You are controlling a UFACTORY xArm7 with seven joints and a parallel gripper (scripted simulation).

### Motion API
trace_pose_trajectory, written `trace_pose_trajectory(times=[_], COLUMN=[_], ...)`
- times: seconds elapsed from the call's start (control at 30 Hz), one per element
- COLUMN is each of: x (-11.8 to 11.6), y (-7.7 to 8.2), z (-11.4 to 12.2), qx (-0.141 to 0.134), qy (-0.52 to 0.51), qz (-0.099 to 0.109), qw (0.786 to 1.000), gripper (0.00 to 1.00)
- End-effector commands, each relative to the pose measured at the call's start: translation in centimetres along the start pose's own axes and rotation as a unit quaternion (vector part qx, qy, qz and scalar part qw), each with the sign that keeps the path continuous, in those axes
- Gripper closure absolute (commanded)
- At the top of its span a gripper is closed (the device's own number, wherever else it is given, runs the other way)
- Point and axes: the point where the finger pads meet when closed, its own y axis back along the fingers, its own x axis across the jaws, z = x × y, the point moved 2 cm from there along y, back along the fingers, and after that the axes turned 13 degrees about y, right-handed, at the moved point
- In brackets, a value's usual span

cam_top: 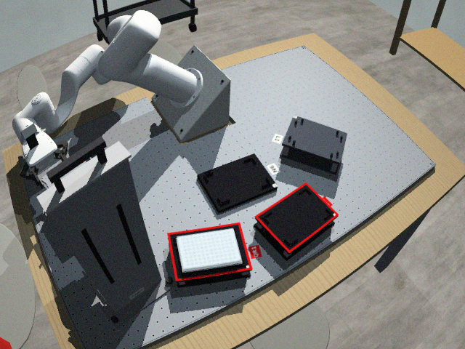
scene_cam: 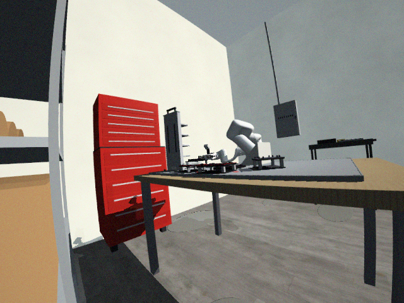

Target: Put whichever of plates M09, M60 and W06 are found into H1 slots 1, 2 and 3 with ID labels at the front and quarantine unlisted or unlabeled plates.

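Observation:
The plate hotel H1 [cam_top: 95, 225] is a dark tower with a top handle [cam_top: 76, 159] at the left of the deck, seen from behind, so its slots are hidden. In the exterior view the hotel [scene_cam: 172, 143] shows small shelf ledges [scene_cam: 185, 140]; any plates in it are too small to tell. My gripper [cam_top: 45, 163] is open and empty, low at the hotel's far side, near the deck's left edge. It also shows in the exterior view [scene_cam: 207, 153], in front of the lower shelves. A white well plate [cam_top: 208, 251] lies flat in a red-framed quarantine nest.
A second red-framed quarantine nest [cam_top: 296, 217] is empty. The black nest N6 [cam_top: 236, 182] and the raised landing nest L1 [cam_top: 314, 140] are empty. The robot's grey base block [cam_top: 195, 95] stands behind them. A red tool cabinet [scene_cam: 130, 166] stands beyond the table.

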Motion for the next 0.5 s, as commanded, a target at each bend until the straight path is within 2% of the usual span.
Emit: trace_pose_trajectory(times=[0.0,0.23,0.47], x=[0.0,0.0,0.0], y=[-0.5,-1.7,-1.7], z=[-0.1,-0.1,-0.1], qx=[-0.001,-0.001,-0.001], qy=[0.001,0.001,0.001], qz=[0.000,0.000,0.000], qw=[1.000,1.000,1.000], gripper=[0.00,0.00,0.00])
